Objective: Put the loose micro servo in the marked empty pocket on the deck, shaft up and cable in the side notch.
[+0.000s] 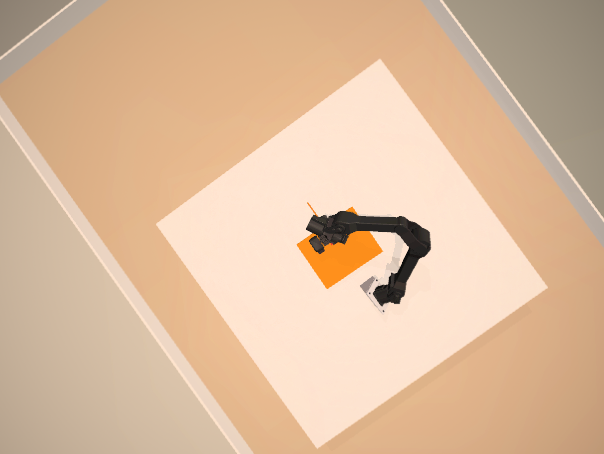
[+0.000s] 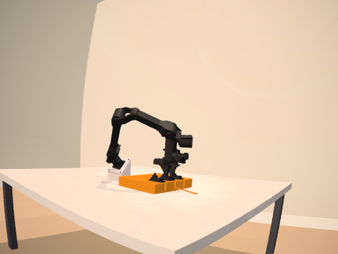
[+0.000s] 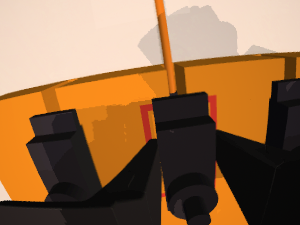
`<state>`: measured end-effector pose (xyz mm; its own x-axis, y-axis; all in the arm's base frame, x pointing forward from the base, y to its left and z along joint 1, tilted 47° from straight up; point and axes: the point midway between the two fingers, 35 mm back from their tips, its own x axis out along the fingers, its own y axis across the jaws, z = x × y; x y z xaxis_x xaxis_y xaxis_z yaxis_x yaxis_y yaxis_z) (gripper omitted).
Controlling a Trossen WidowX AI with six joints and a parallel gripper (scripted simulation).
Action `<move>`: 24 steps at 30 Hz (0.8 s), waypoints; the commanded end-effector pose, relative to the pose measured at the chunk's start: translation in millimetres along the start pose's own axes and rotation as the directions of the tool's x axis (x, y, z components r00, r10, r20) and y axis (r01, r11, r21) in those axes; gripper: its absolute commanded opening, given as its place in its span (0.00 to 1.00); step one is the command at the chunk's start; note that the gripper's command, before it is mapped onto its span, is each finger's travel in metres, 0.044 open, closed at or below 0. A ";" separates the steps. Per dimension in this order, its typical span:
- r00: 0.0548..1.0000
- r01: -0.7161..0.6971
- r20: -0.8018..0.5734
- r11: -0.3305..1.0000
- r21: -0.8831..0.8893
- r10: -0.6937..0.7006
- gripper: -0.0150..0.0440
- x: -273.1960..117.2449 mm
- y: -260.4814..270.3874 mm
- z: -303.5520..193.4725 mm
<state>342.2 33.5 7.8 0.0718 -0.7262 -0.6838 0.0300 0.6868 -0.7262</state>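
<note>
Pincer (image 3: 189,181) is clamped on the loose micro servo (image 3: 187,155), gripping its dark body from both sides, and I have it low over the orange deck (image 2: 145,182) near the deck's far edge. In the wrist view the servo hangs straight between the fingers with its output shaft (image 3: 198,216) toward the camera, which I read as pointing up, and its long axis running down toward the deck. The red outline of the marked pocket (image 3: 148,121) shows on either side of the servo body and just behind it, so I judge the pocket lies directly under the part; what remains looks like a straight push down with almost no sideways correction. The orange cable (image 3: 162,29) leads away from the servo across the deck's edge and out over the white bench (image 2: 224,201), roughly in line with where I expect the side notch, though I cannot see the notch itself. I cannot tell whether the mounting ears touch the deck yet. Count: one arm, one pincer, one deck, one held servo, and two more servos already seated, one to each side, at left (image 3: 56,151) and at right (image 3: 287,111).
</note>
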 end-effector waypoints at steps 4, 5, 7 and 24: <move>1.000 0.002 0.002 1.000 -0.006 -0.002 0.30 4.1 0.1 -0.1; 1.000 0.002 0.002 1.000 -0.006 -0.002 0.34 3.1 0.1 -0.2; 1.000 0.002 0.002 1.000 -0.006 -0.002 0.43 3.2 0.2 -0.3; 1.000 -0.002 0.011 1.000 -0.013 0.002 0.66 -35.0 2.4 -7.1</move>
<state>339.3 57.2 28.2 0.0871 -0.7254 -0.6828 0.0198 0.6865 -0.7269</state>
